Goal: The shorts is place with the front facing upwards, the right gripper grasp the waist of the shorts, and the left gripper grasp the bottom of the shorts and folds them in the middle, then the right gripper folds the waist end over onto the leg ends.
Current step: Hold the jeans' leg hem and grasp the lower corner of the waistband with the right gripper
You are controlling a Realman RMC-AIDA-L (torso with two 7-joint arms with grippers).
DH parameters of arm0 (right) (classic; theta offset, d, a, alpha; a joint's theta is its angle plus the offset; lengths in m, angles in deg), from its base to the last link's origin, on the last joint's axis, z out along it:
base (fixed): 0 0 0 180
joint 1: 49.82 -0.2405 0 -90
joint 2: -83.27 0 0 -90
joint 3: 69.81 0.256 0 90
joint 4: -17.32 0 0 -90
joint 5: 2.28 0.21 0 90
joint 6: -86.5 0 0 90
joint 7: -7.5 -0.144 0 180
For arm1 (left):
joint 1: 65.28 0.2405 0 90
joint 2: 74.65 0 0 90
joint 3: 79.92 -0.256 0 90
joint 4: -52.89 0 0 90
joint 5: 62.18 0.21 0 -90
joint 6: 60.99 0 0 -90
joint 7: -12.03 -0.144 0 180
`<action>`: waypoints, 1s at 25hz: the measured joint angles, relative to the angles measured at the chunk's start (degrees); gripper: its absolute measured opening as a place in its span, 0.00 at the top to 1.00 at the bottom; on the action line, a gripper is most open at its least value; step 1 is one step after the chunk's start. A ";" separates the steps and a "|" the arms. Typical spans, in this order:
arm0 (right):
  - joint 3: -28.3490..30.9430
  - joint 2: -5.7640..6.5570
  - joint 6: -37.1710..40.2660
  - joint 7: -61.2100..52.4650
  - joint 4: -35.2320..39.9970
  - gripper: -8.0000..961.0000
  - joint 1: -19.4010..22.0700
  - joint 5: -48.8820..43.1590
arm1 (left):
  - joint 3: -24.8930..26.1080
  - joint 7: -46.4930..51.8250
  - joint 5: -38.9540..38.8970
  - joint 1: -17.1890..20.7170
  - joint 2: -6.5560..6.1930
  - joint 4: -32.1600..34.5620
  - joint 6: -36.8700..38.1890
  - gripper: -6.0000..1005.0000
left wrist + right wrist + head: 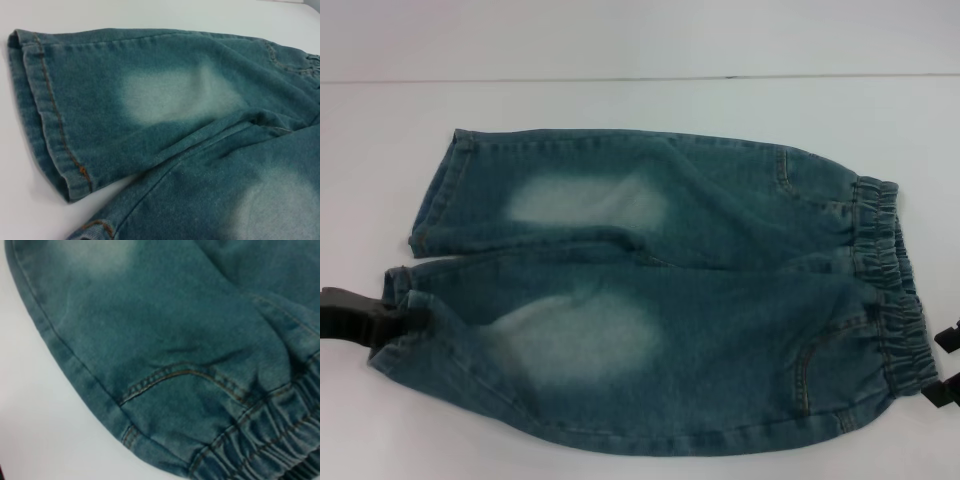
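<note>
The shorts (660, 290) lie flat, front up, with a pale patch on each thigh. The waist (890, 290) is the gathered band at the right, also close in the right wrist view as ruffled waist (265, 445). The leg ends (410, 260) point left; the far hem (50, 125) fills the left wrist view. My left gripper (355, 318) sits at the near leg's hem, touching the bunched cuff. My right gripper (946, 365) stands at the near corner of the waist, open, both fingers still just right of the band's edge.
The shorts rest on a plain white table (640, 100). Bare white surface runs behind the far leg and along the near edge (380, 430). A faint seam crosses the table at the back.
</note>
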 joint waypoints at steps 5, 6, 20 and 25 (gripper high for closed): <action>-1.82 -0.14 -0.81 -0.03 -2.03 0.06 -0.28 -0.08 | -0.03 0.13 -0.03 -0.18 -0.03 0.02 -0.07 0.99; -2.06 -0.15 -0.96 -0.06 -2.49 0.06 -0.39 -0.10 | -0.03 0.13 -0.03 -0.20 -0.03 0.02 -0.14 0.99; -1.39 -0.54 -0.86 1.77 -4.44 0.14 -0.98 1.97 | -0.11 0.15 -0.03 -0.33 0.06 -0.31 -0.29 0.99; -1.00 -0.32 -0.86 1.78 -4.44 0.36 -1.01 2.00 | -0.11 0.14 -0.02 -0.27 0.06 -0.39 -0.28 0.99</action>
